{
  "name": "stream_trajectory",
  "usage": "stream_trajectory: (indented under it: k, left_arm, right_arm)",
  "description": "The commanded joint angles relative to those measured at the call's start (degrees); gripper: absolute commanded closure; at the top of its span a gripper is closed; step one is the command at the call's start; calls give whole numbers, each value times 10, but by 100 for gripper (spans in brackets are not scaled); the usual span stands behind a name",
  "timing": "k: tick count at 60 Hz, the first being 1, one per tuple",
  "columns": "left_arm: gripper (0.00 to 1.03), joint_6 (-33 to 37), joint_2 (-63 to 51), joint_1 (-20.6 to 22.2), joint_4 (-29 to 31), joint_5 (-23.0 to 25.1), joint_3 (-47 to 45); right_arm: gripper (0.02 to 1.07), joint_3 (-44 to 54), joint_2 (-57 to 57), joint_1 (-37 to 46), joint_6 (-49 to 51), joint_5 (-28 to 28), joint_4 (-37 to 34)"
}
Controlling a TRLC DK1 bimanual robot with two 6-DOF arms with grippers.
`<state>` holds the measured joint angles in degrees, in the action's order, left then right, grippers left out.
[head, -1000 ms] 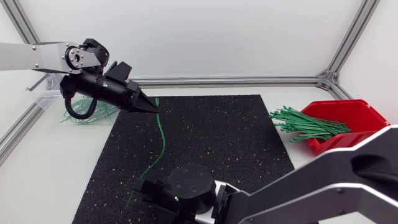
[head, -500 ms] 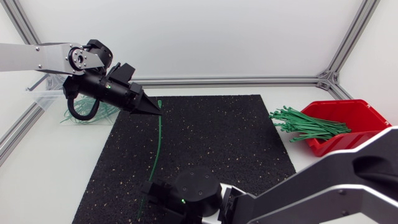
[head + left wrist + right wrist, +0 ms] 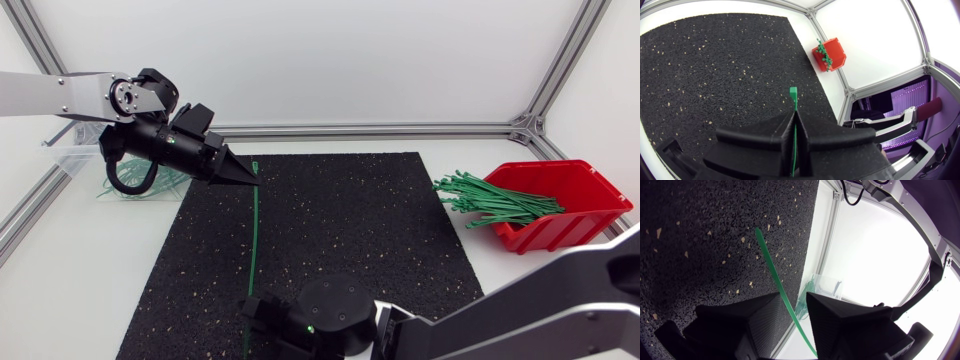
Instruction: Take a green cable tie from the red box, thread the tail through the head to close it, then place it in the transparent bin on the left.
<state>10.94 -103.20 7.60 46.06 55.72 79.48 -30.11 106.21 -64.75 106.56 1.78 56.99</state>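
Head view: one green cable tie [image 3: 253, 230] is stretched in a straight line over the black mat [image 3: 350, 230]. It runs from the mat's far edge toward the near edge of the surface, strung between the two arms.

The left arm [image 3: 60, 92] enters from the left edge. The left jaws are pressed together on the tie just behind its head [image 3: 793, 92], which projects clear ahead of the tips in the left wrist view. Judgement: the head is left exposed so that the tail can be fed into it.

The right arm [image 3: 540, 310] reaches in from the near right corner. In the right wrist view the right jaws stand spread, with the tail section running through the gap and its tip lying beyond them. The strap appears guided rather than pinched. Judgement: the tie is not yet looped, so threading is outstanding.

Surroundings:
- The red box [image 3: 565, 235] sits at the right edge of the surface, with a sheaf of spare ties [image 3: 490, 200] spilling over its rim toward the mat.
- The transparent bin [image 3: 70, 152] sits at the far left corner and holds several finished ties [image 3: 150, 188].

Obstruction: the left arm's own wrist and its black cable loop [image 3: 125, 180] stand between the held tie and the bin. Judgement: delivery calls for that arm to swing back over the bin
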Motion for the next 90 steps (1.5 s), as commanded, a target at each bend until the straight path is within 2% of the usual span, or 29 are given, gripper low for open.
stream_trajectory:
  k: [1,12,20,39,50,56,67,90]
  left_arm:
    - [100,22,-8,8,10,23,-24]
    - [100,69,-9,18,15,54,-28]
    - [100,102,-22,18,15,59,-19]
    - [100,177,-42,18,43,92,-2]
    - [100,256,-67,12,112,118,39]
    - [100,277,-94,6,137,127,67]
    - [100,350,-133,0,228,135,120]
    - [100,359,-142,-1,243,137,136]
  right_arm:
    - [60,11,-8,9,9,5,-1]
    - [56,22,-1,19,22,0,-1]
    - [60,28,4,18,22,-5,-1]
    - [60,13,38,22,22,-20,3]
    - [61,13,49,18,22,-27,4]
    - [62,15,51,16,22,-29,4]
    - [70,15,52,15,22,-35,4]
    - [78,4,63,5,22,-37,4]
